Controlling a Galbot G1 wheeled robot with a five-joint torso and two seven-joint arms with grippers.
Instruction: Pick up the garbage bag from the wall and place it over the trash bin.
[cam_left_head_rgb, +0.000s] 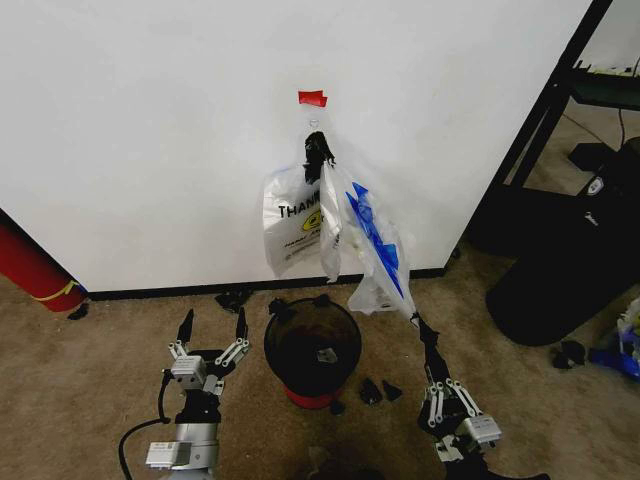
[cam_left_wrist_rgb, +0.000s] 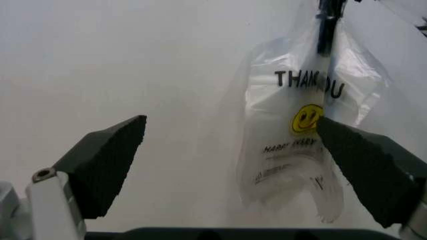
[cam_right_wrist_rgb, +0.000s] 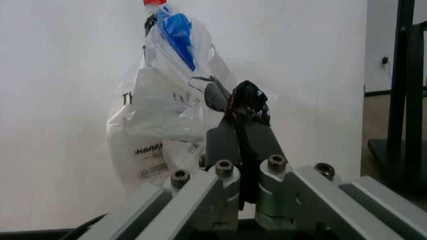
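The garbage bag (cam_left_head_rgb: 368, 240) hangs from the hook under red tape (cam_left_head_rgb: 312, 98) on the wall (cam_left_head_rgb: 150, 140), beside a white smiley bag (cam_left_head_rgb: 292, 220), directly above the trash bin (cam_left_head_rgb: 312, 345). The right gripper (cam_left_head_rgb: 422, 332), fingers closed, pinches the bag's lower corner, apparently to draw it off. The left gripper (cam_left_head_rgb: 212, 327), spread wide and empty, waits left of the bin.

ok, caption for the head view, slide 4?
Garbage bag hanging on wall above trash bin; both grippers raised.
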